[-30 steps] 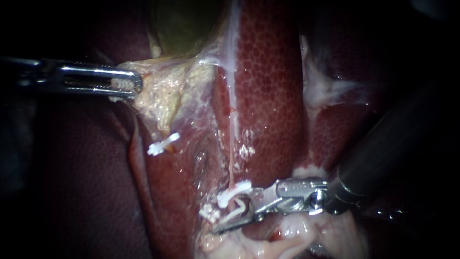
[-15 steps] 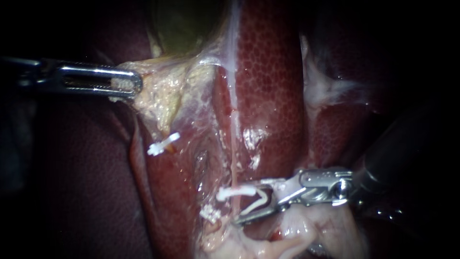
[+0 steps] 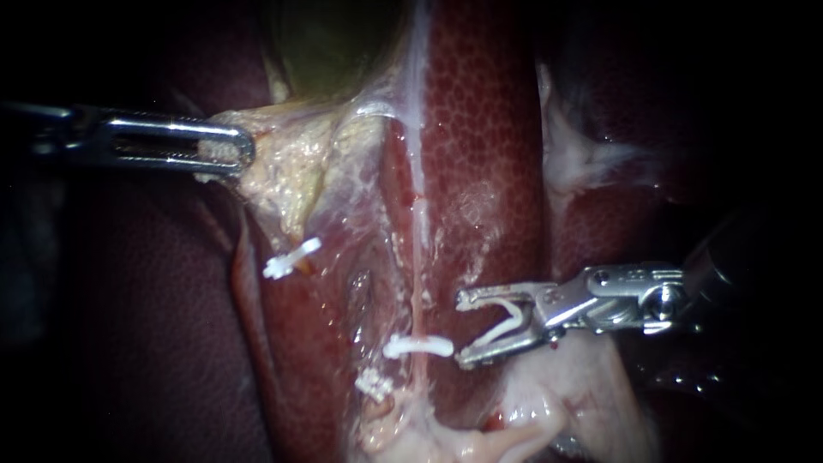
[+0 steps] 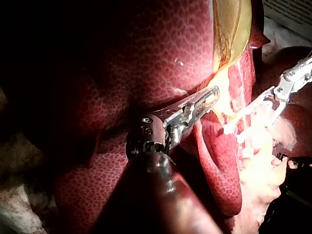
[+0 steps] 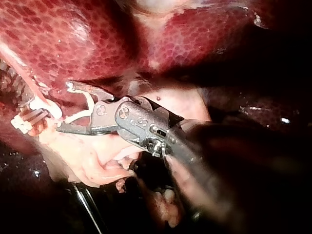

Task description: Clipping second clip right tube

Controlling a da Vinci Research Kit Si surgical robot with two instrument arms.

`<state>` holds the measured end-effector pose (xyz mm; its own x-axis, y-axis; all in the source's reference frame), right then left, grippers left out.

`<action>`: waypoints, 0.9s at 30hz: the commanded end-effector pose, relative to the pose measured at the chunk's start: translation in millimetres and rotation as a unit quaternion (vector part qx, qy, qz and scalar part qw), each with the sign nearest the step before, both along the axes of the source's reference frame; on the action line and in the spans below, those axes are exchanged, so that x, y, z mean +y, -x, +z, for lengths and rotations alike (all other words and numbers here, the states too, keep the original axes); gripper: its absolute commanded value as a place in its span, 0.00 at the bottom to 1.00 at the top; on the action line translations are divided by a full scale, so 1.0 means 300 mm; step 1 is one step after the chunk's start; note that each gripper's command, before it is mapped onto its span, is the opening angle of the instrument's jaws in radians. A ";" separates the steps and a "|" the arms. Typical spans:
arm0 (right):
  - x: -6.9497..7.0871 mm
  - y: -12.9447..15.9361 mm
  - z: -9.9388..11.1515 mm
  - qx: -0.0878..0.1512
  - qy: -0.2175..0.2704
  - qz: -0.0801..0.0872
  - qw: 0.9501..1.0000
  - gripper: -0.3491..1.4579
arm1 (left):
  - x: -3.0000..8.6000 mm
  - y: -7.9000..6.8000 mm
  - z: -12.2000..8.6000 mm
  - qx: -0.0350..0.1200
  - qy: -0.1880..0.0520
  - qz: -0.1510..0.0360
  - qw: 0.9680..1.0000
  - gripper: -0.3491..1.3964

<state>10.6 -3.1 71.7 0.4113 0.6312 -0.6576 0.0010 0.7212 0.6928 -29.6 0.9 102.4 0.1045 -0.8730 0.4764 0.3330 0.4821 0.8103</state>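
The right tube runs as a thin pale strand down the liver. A shut white clip crosses it low down, with another clip below. My right instrument stands just right of the tube and apart from it. Its jaws stand wide apart and both bear on an open V-shaped white clip seated between them. In the right wrist view the right instrument faces the two clips. My left instrument is shut on the yellowish gallbladder tissue.
A third white clip sits on the left tube under the held tissue. Pale fatty tissue lies beneath the right instrument. The greenish gallbladder body shows further back.
My right instrument has drawn back to the right and up, away from the right tube, with the open clip still in its jaws. The left instrument has held still.
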 end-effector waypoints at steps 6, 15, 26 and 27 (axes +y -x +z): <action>-0.0002 -0.0029 -0.0022 0.010 -0.005 0.003 1.000 0.51 | -0.0001 0.0001 0.0001 0.000 -0.003 -0.001 1.000 0.00; -0.0022 -0.0098 0.0003 0.009 -0.032 0.016 0.999 0.51 | -0.0003 0.0003 0.0002 0.000 -0.002 -0.001 1.000 0.00; -0.0086 -0.0204 0.0082 -0.003 -0.077 0.032 0.996 0.50 | -0.0005 0.0006 0.0004 0.000 -0.002 -0.002 1.000 0.00; -0.0090 -0.0212 0.0087 -0.004 -0.080 0.033 0.996 0.50 | -0.0005 0.0006 0.0004 0.000 -0.002 -0.002 1.000 0.00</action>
<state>17.2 -5.9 74.4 0.3692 0.7569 -0.5392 -0.0508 0.5958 0.8015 -29.8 0.7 102.5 0.1017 -0.8754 0.4726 0.3354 0.4775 0.8121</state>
